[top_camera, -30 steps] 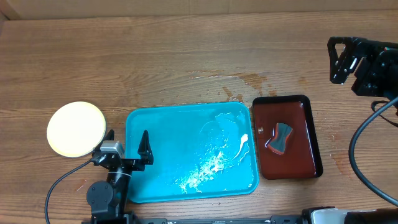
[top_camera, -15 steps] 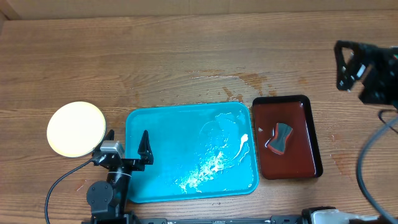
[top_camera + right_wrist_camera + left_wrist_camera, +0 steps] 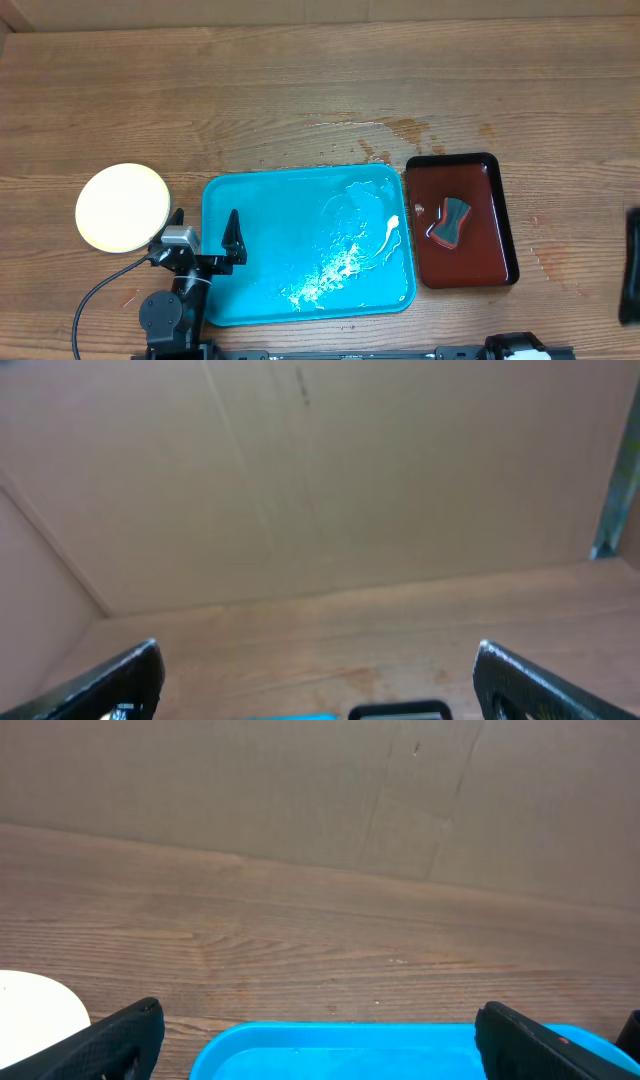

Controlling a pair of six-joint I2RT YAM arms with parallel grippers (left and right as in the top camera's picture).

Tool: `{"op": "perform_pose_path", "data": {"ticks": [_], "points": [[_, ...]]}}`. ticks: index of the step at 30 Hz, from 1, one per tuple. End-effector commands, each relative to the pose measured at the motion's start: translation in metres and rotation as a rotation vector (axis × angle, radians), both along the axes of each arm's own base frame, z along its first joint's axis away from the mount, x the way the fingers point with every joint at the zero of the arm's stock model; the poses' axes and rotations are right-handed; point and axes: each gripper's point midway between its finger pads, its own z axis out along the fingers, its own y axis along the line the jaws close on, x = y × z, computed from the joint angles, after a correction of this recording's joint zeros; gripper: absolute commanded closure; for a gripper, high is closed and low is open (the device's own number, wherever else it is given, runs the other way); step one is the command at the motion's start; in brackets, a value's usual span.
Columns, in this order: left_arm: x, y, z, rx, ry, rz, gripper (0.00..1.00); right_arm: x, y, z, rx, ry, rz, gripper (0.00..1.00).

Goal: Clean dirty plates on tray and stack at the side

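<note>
The right arm (image 3: 632, 270) has gone from the far right corner to the very edge of the overhead view, while the left arm (image 3: 185, 265) has not moved. Both pairs of jaws stand wide apart and hold nothing. The tray (image 3: 250, 205) carries only white streaks, no plate. The plates (image 3: 122, 207) lie on the surface to its left. From above I see one pale yellow disc and cannot count the stack. I judge them light, stiff and probably wet, so slippery. The rim is the place to pinch.
</note>
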Motion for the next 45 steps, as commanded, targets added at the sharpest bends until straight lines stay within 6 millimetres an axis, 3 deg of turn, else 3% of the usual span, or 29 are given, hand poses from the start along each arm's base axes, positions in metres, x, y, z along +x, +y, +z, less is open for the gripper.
{"op": "perform_pose_path", "data": {"ticks": [1,7,19,27,33,45], "points": [[0.000,0.001,0.000,-0.015,-0.004,0.008,0.01,0.000,-0.003,-0.015,-0.007,0.008,-0.020,0.00],[0.000,0.001,0.000,-0.015,-0.004,0.008,0.01,0.007,-0.002,-0.038,0.007,-0.096,-0.016,0.00],[0.000,0.001,0.000,-0.015,-0.004,0.008,0.00,0.055,0.013,-0.129,0.030,-0.226,0.038,0.00],[0.000,0.001,0.000,-0.015,-0.004,0.008,0.00,0.086,0.016,-0.187,0.159,-0.297,0.043,0.00],[0.000,0.001,0.000,-0.015,-0.004,0.008,0.00,0.090,0.017,-0.213,0.231,-0.393,0.054,0.00],[0.000,0.001,0.000,-0.015,-0.004,0.008,0.00,0.096,0.017,-0.233,0.305,-0.432,0.065,0.00]]}}
